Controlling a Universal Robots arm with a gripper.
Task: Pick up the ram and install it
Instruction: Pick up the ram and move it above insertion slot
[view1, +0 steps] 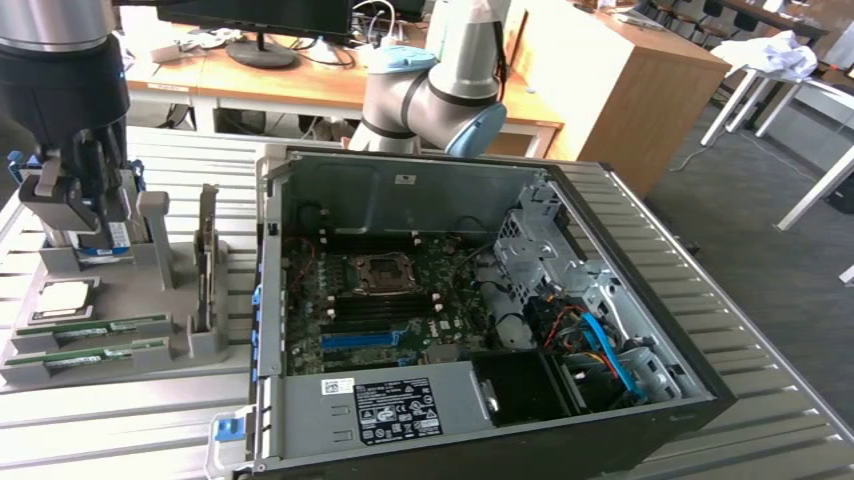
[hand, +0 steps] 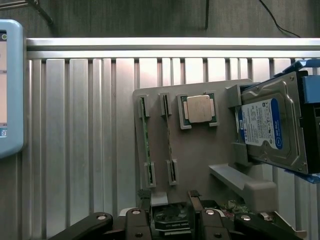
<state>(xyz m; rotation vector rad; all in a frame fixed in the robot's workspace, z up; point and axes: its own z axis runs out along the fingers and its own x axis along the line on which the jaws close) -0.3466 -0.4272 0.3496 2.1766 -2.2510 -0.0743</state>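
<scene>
Two green ram sticks (view1: 100, 330) (view1: 94, 357) lie in slots at the front of a grey holder (view1: 160, 365), at the exterior view's left. In the wrist view the ram sticks (hand: 146, 142) (hand: 168, 137) show edge-on in that holder (hand: 200, 155). My gripper (view1: 78, 215) hangs open over the holder's back part, close to the hard drive (view1: 104, 238), well above the sticks and apart from them. Its dark fingers (hand: 145, 200) stand apart with nothing held. The open computer case (view1: 441, 180) shows its motherboard (view1: 387, 300).
The holder also carries a silver processor chip (view1: 67, 297) (hand: 198, 109), the blue-labelled hard drive (hand: 272, 127) and an upright dark expansion card (view1: 207, 260). A blue-framed screen (hand: 10, 85) lies on the ribbed metal table (hand: 75, 125). Desks stand behind.
</scene>
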